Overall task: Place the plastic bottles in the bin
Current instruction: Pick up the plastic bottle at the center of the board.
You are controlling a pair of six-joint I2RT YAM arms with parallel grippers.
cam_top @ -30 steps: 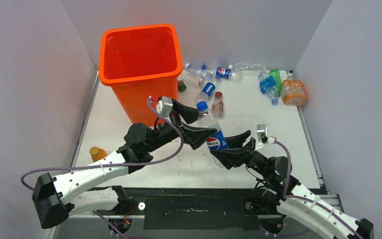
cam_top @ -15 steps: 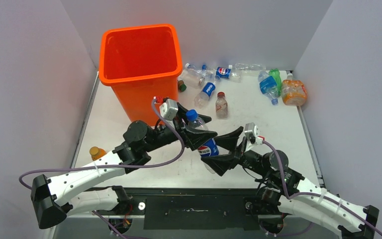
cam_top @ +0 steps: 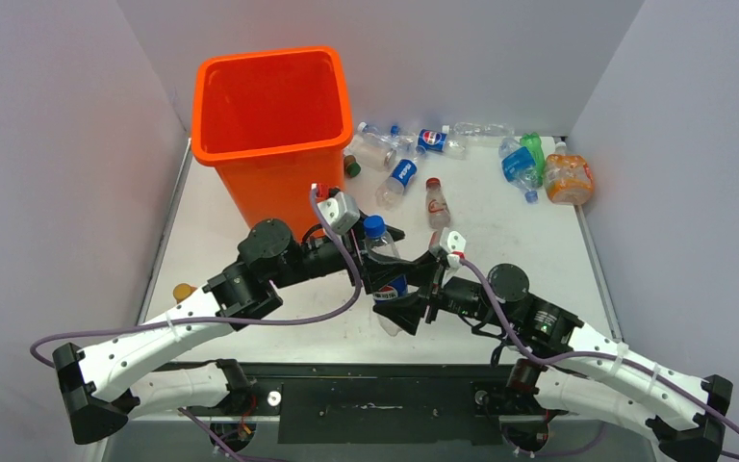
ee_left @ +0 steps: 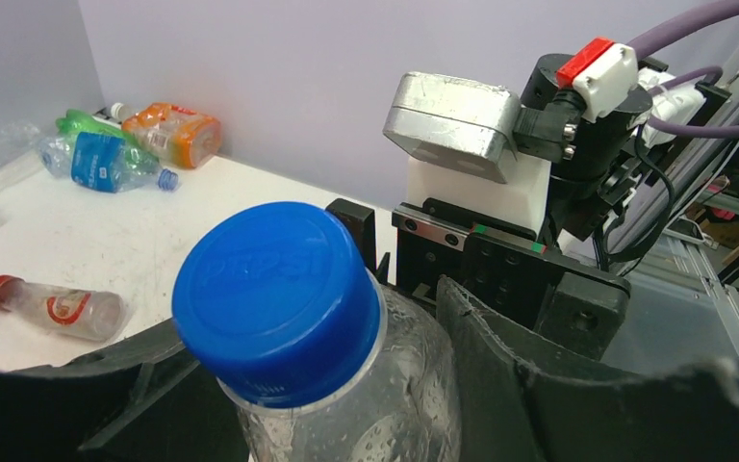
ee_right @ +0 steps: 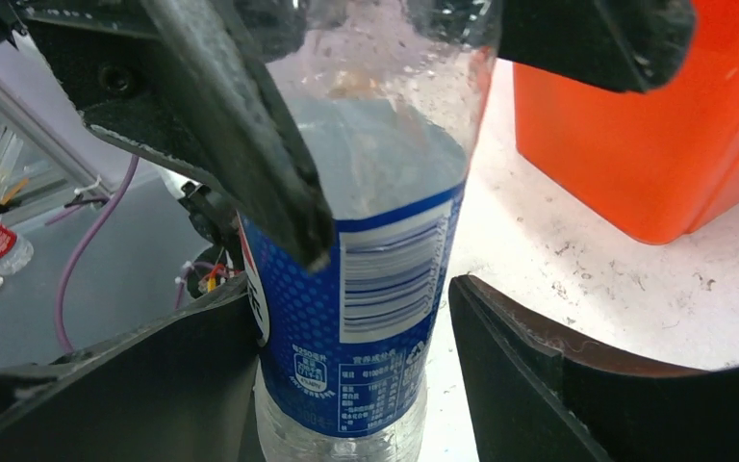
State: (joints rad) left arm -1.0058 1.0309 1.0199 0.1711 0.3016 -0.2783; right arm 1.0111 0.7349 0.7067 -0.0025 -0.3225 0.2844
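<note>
Now mid-handover: bottle [cam_top: 391, 287] aloft above table middle, toward near edge, just before bin [cam_top: 269, 188]. Left gripper [cam_top: 387, 258] clamps it below cap; right gripper [ee_right: 356, 327] jaws slack around label, gap at one finger. Next, we judge: left backs off, right keeps bottle over table.
</note>
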